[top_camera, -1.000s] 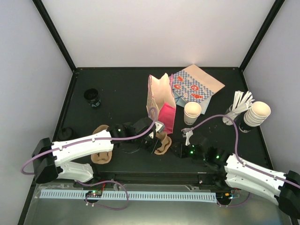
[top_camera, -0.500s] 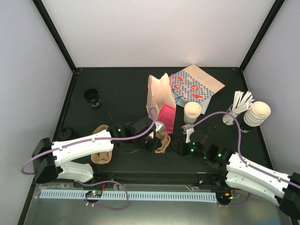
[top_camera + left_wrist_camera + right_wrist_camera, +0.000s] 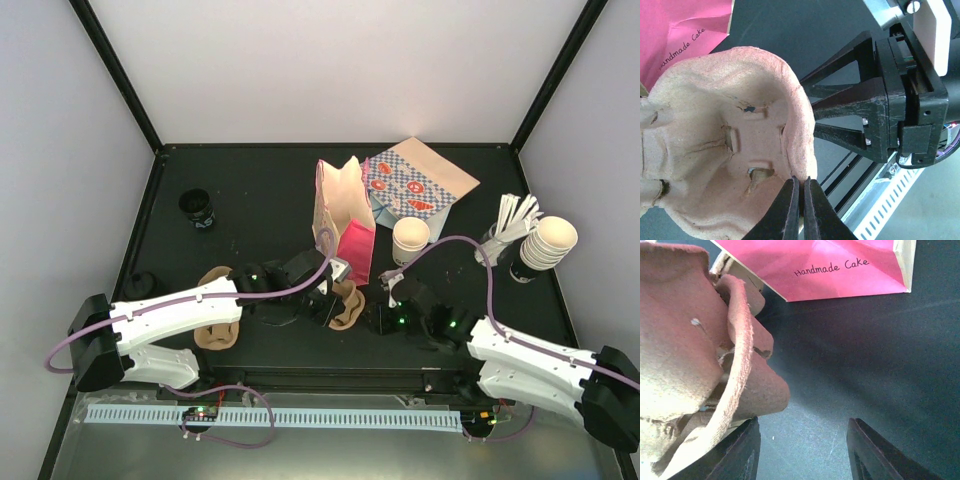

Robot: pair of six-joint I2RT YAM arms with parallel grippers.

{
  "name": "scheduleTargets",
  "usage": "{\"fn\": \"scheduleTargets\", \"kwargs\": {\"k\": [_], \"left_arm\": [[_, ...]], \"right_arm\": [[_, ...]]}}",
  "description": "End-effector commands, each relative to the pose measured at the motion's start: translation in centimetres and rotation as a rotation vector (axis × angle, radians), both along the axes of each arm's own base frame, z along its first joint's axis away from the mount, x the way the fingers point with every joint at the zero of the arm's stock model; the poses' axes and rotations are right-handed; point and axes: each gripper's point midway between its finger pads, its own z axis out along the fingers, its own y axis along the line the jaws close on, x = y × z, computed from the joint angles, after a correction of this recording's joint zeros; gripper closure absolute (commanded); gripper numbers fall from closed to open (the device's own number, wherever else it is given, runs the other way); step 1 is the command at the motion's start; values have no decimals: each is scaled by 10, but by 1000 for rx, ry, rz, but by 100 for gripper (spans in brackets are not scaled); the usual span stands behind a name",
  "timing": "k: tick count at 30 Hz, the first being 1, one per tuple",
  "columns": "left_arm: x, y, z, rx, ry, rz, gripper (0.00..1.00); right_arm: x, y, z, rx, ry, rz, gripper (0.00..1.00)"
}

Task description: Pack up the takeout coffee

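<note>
The takeout coffee (image 3: 410,240), a small white paper cup, stands upright just right of the pink bag (image 3: 346,215). Neither gripper touches it. My left gripper (image 3: 336,303) is shut on the rim of a brown pulp cup carrier (image 3: 350,308), in front of the bag. In the left wrist view the closed jaws (image 3: 802,184) pinch the carrier's edge (image 3: 725,145). My right gripper (image 3: 372,312) is open, low over the table right beside the carrier. In its own view the gripper (image 3: 802,450) holds nothing, with the carrier (image 3: 690,355) at its left finger and the pink bag (image 3: 840,265) behind.
A stack of cream cups (image 3: 550,243) and white utensils (image 3: 515,220) stand at the right edge. A patterned paper bag (image 3: 420,180) lies behind the pink bag. A small black cup (image 3: 197,210) is at the left. Another brown pulp piece (image 3: 215,335) lies under the left arm.
My right arm has moved left toward the carrier, away from the white cup, and its jaws have spread wider. The left gripper and the carrier have stayed put.
</note>
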Motion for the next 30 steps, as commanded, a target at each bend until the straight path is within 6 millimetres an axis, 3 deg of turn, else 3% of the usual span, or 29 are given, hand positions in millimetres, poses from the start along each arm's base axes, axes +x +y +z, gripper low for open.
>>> {"fn": "scheduleTargets", "kwargs": {"k": [1, 12, 23, 30], "left_arm": [[2, -10, 15, -52, -7, -11, 97], [2, -10, 14, -51, -6, -11, 97], [1, -10, 10, -55, 2, -7, 97], [2, -12, 1, -33, 15, -11, 97]], "right_arm": [[6, 3, 5, 16, -11, -19, 49], [4, -1, -7, -3, 22, -36, 55], [4, -17, 14, 13, -53, -69, 53], [5, -10, 47, 85, -122, -33, 49]]}}
